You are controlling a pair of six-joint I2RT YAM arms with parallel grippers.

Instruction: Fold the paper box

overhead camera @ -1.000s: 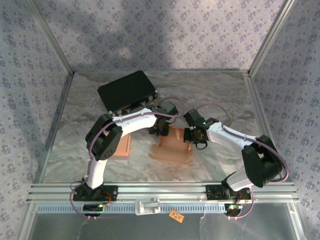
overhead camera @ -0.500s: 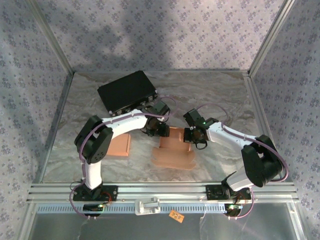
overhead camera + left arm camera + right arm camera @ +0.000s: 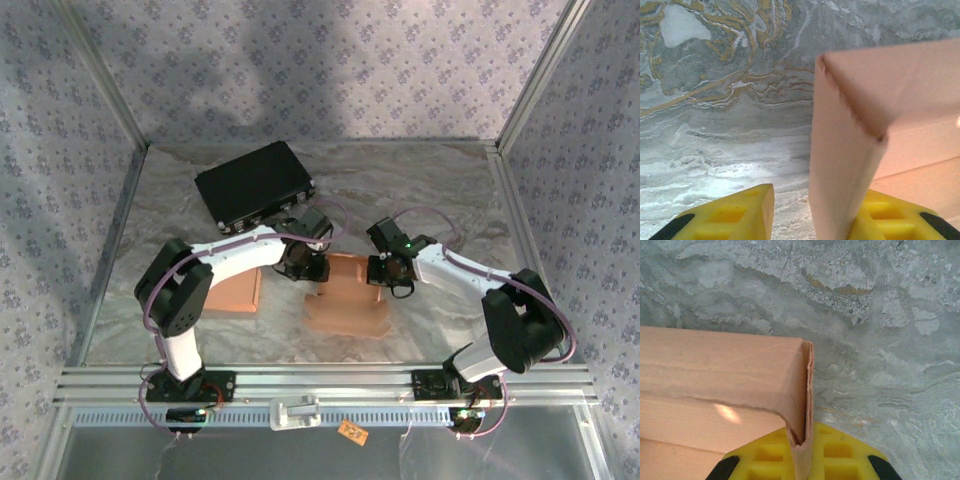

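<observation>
The salmon paper box (image 3: 345, 298) lies half folded in the middle of the marble-patterned table, its far wall standing up. My left gripper (image 3: 303, 263) is at the wall's left end. In the left wrist view the gripper (image 3: 810, 220) is open and straddles the upright corner flap (image 3: 840, 165). That flap leans on the right yellow finger (image 3: 900, 220), with a gap to the left finger (image 3: 725, 215). My right gripper (image 3: 387, 270) is at the wall's right end. In the right wrist view the gripper (image 3: 802, 457) is shut on the doubled wall edge (image 3: 802, 390).
A second salmon box piece (image 3: 235, 290) lies to the left, under the left arm. A black case (image 3: 255, 185) sits at the back left. Metal frame rails edge the table, and patterned walls stand on three sides.
The left arm's elbow has swung out to the left and its gripper has shifted slightly toward the front. The right arm and the box have stayed put.
</observation>
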